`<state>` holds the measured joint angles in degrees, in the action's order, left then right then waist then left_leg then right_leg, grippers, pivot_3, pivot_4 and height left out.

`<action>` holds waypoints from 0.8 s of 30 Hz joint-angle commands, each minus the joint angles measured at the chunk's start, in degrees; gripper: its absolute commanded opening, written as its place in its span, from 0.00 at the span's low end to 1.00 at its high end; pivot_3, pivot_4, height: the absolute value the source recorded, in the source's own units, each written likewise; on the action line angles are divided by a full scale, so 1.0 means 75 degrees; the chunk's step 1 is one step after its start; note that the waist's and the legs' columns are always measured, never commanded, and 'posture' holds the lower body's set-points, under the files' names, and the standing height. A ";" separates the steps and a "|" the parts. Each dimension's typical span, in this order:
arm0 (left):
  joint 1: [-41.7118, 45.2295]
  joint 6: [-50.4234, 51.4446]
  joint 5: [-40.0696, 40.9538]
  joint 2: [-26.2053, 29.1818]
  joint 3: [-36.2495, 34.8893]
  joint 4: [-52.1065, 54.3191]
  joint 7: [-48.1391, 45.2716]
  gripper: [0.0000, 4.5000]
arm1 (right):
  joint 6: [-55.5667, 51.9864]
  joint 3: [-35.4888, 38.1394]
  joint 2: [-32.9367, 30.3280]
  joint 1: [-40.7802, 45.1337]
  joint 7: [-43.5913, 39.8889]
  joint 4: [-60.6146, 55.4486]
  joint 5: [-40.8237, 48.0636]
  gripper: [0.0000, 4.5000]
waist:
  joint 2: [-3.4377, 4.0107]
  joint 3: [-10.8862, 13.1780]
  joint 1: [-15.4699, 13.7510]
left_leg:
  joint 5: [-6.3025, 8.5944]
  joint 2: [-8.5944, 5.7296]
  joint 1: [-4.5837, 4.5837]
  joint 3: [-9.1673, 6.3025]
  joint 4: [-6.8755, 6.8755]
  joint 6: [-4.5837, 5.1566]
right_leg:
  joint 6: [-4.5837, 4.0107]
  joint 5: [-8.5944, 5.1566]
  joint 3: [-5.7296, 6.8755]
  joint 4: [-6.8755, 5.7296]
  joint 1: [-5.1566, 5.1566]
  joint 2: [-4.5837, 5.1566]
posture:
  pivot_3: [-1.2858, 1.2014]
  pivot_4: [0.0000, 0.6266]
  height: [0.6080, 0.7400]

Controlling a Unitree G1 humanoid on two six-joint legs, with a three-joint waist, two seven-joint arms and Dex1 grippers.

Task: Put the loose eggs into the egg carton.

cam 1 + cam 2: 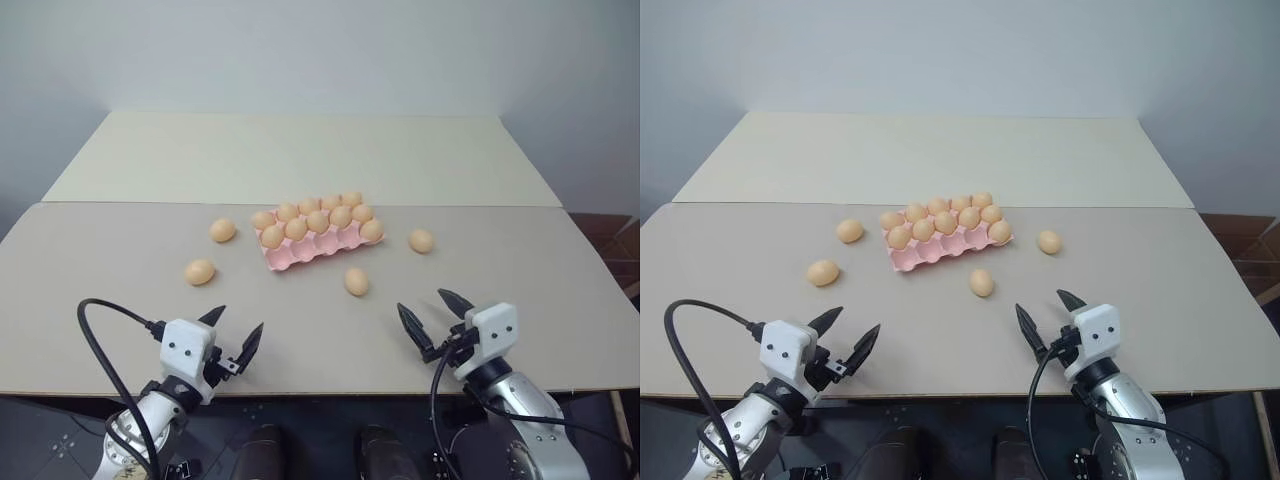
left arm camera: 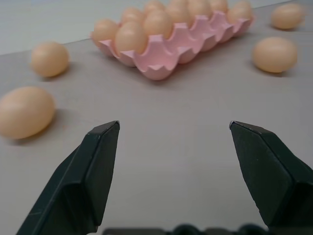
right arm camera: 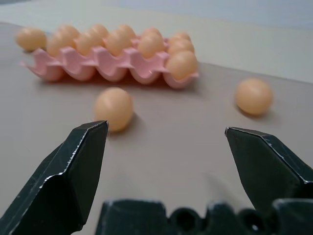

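**Carton Part-Filled, Four Eggs Loose, Both Pincers Spread**

The worktop [image 1: 120, 290] was a pale beige surface made of two panels, with a seam running across it behind the carton.

The carton [image 1: 300, 254], a pink moulded tray, lay near the middle of the worktop, set at a slight angle. Its two rear rows held eggs; the cups of the front row, nearest the robot, stood vacant except the one at the right end.

The left pincer [image 1: 238, 334] hung above the near edge of the worktop on the left, fingers spread and holding nothing. The right pincer [image 1: 434, 314] hung above the near edge on the right, fingers spread wide and likewise holding nothing. Both were well apart from the carton.

Four loose eggs lay on the worktop. One egg [image 1: 222, 230] lay just left of the carton. A second egg [image 1: 200, 271] lay further left and nearer the robot. A third egg [image 1: 356, 281] lay in front of the carton's right end. A fourth egg [image 1: 421, 240] lay to the right of the carton.
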<state>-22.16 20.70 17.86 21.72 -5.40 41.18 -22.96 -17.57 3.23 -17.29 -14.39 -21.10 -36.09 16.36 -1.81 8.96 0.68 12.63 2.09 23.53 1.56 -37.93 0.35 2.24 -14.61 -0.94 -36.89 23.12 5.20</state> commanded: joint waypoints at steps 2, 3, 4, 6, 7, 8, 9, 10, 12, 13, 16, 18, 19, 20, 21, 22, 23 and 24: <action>0.0626 0.0389 0.0504 0.0762 -0.0207 0.0269 -0.0685 0.87 | -0.2205 -0.0302 -0.0547 0.0695 0.0510 -0.1156 0.0010 1.00 | 0.0000 0.0000 -0.0003 | 0.0000 -0.0003 -0.0004 0.0001 0.0000 0.0000 | -0.0006 -0.0003 -0.0001 -0.0001 -0.0003 0.0001 | 0.52 0.24 1.00; 0.0770 0.0457 0.0636 0.0974 -0.0240 0.0203 -0.0910 0.87 | -0.2764 -0.0337 -0.0596 0.0957 0.0666 -0.1275 0.0088 1.00 | -0.0001 0.0000 -0.0003 | 0.0000 -0.0004 -0.0005 0.0002 0.0000 0.0000 | -0.0017 -0.0007 -0.0001 0.0001 -0.0003 0.0001 | 0.52 0.24 1.00; 0.0915 0.0501 0.0726 0.1260 -0.0258 0.0124 -0.1197 0.87 | -0.3300 -0.0358 -0.0622 0.1256 0.0806 -0.1379 0.0187 1.00 | -0.0001 0.0000 0.0003 | -0.0001 -0.0004 -0.0007 0.0002 0.0000 0.0000 | -0.0035 -0.0017 -0.0001 -0.0001 -0.0005 0.0000 | 0.52 0.24 1.00; 0.1137 0.0520 0.1004 0.1763 -0.0402 -0.0079 -0.1805 0.87 | -0.4368 -0.0564 -0.0799 0.1901 0.0958 -0.1520 0.0213 1.00 | 0.0000 0.0000 0.0005 | -0.0001 -0.0003 -0.0006 0.0003 0.0000 0.0001 | -0.0040 -0.0018 -0.0001 -0.0004 0.0000 -0.0004 | 0.52 0.24 1.00; 0.1206 0.0436 0.1050 0.1952 -0.0455 -0.0199 -0.2037 0.87 | -0.4781 -0.0662 -0.0795 0.2169 0.1077 -0.1517 0.0169 1.00 | 0.0000 0.0000 0.0009 | -0.0001 -0.0004 -0.0007 0.0005 0.0000 0.0000 | -0.0036 -0.0017 -0.0001 -0.0010 -0.0001 -0.0003 | 0.52 0.24 1.00; 0.1234 0.0277 0.1026 0.2152 -0.0476 -0.0356 -0.2297 0.87 | -0.5120 -0.0746 -0.0713 0.2426 0.1217 -0.1475 0.0145 1.00 | 0.0000 0.0000 0.0009 | -0.0001 -0.0003 -0.0005 0.0006 0.0001 0.0001 | -0.0033 -0.0015 0.0000 -0.0012 0.0004 -0.0005 | 0.52 0.24 1.00; 0.1235 -0.0007 0.0901 0.2351 -0.0458 -0.0549 -0.2591 0.87 | -0.5408 -0.0810 -0.0596 0.2660 0.1347 -0.1428 0.0147 1.00 | 0.0000 0.0000 0.0009 | -0.0001 -0.0004 -0.0004 0.0005 0.0005 0.0001 | -0.0026 -0.0013 0.0001 -0.0012 0.0006 -0.0006 | 0.52 0.24 1.00; 0.1246 -0.0272 0.0827 0.2509 -0.0461 -0.0740 -0.2876 0.87 | -0.5670 -0.0889 -0.0454 0.2880 0.1482 -0.1362 0.0127 1.00 | 0.0001 0.0000 0.0010 | 0.0000 -0.0004 -0.0004 0.0007 0.0007 0.0001 | -0.0020 -0.0013 0.0004 -0.0013 0.0005 -0.0006 | 0.52 0.24 1.00; 0.1308 -0.0595 0.0815 0.2744 -0.0502 -0.1048 -0.3286 0.87 | -0.6151 -0.1059 -0.0150 0.3251 0.1756 -0.1207 0.0049 1.00 | 0.0001 0.0001 0.0007 | 0.0000 -0.0004 0.0002 0.0017 0.0013 0.0001 | -0.0021 -0.0015 0.0008 -0.0014 0.0013 -0.0007 | 0.52 0.24 1.00; 0.1341 -0.0779 0.0779 0.2814 -0.0516 -0.1182 -0.3429 0.87 | -0.6326 -0.1132 -0.0022 0.3396 0.1864 -0.1137 0.0010 1.00 | 0.0001 0.0001 0.0007 | 0.0000 -0.0004 0.0002 0.0019 0.0014 0.0000 | -0.0020 -0.0015 0.0010 -0.0014 0.0013 -0.0007 | 0.52 0.24 1.00; 0.1381 -0.1305 0.0581 0.3018 -0.0510 -0.1507 -0.3815 0.87 | -0.6870 -0.1181 0.0620 0.3852 0.2269 -0.0825 -0.0062 1.00 | 0.0001 0.0001 0.0008 | -0.0001 -0.0004 0.0001 0.0021 0.0013 0.0001 | -0.0019 -0.0013 0.0010 -0.0014 0.0010 -0.0004 | 0.52 0.24 1.00; 0.1377 -0.1440 0.0539 0.3029 -0.0542 -0.1593 -0.3860 0.87 | -0.6993 -0.1276 0.0841 0.4082 0.2407 -0.0586 -0.0168 1.00 | 0.0002 0.0001 0.0005 | -0.0001 -0.0004 0.0002 0.0022 0.0013 0.0001 | -0.0020 -0.0011 0.0010 -0.0014 0.0012 -0.0003 | 0.52 0.24 1.00; 0.1368 -0.1456 0.0543 0.3032 -0.0558 -0.1591 -0.3869 0.87 | -0.6990 -0.1338 0.0908 0.4173 0.2445 -0.0443 -0.0227 1.00 | 0.0002 0.0002 -0.0001 | -0.0001 -0.0004 0.0002 0.0021 0.0013 0.0001 | -0.0018 -0.0010 0.0010 -0.0013 0.0011 -0.0002 | 0.52 0.24 1.00; 0.1352 -0.1482 0.0522 0.3040 -0.0564 -0.1570 -0.3868 0.87 | -0.6961 -0.1391 0.0965 0.4260 0.2476 -0.0287 -0.0277 1.00 | 0.0002 0.0001 0.0001 | -0.0001 -0.0005 0.0004 0.0021 0.0013 0.0001 | -0.0016 -0.0010 0.0011 -0.0013 0.0012 -0.0001 | 0.52 0.24 1.00; 0.1339 -0.1508 0.0503 0.3050 -0.0566 -0.1558 -0.3873 0.87 | -0.6935 -0.1429 0.1020 0.4332 0.2504 -0.0160 -0.0314 1.00 | 0.0002 0.0002 0.0010 | -0.0001 -0.0004 0.0004 0.0021 0.0013 0.0001 | -0.0014 -0.0011 0.0011 -0.0013 0.0012 -0.0001 | 0.52 0.24 1.00; 0.1326 -0.1516 0.0488 0.3050 -0.0565 -0.1539 -0.3868 0.87 | -0.6911 -0.1461 0.1080 0.4409 0.2519 -0.0025 -0.0348 1.00 | 0.0002 0.0002 0.0014 | -0.0001 -0.0004 0.0006 0.0021 0.0013 0.0001 | -0.0013 -0.0010 0.0010 -0.0013 0.0014 -0.0002 | 0.52 0.24 1.00; 0.1311 -0.1537 0.0458 0.3041 -0.0560 -0.1522 -0.3854 0.87 | -0.6879 -0.1486 0.1136 0.4474 0.2526 0.0116 -0.0373 1.00 | 0.0002 0.0002 0.0017 | -0.0001 -0.0003 0.0007 0.0021 0.0013 0.0001 | -0.0013 -0.0010 0.0010 -0.0013 0.0016 -0.0003 | 0.52 0.24 1.00; 0.1299 -0.1554 0.0434 0.3026 -0.0559 -0.1510 -0.3836 0.87 | -0.6838 -0.1502 0.1180 0.4516 0.2519 0.0234 -0.0390 1.00 | 0.0002 0.0002 0.0022 | -0.0001 -0.0003 0.0007 0.0021 0.0013 0.0001 | -0.0013 -0.0010 0.0011 -0.0014 0.0016 -0.0005 | 0.52 0.24 1.00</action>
<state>-12.25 10.23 21.30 44.27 -8.33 28.44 -51.84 -69.70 -8.08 -8.92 18.43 -2.44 -34.12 13.84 -1.80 8.98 0.84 12.62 2.08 23.58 1.73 -37.83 0.35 2.14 -14.69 -0.86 -37.01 23.25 5.15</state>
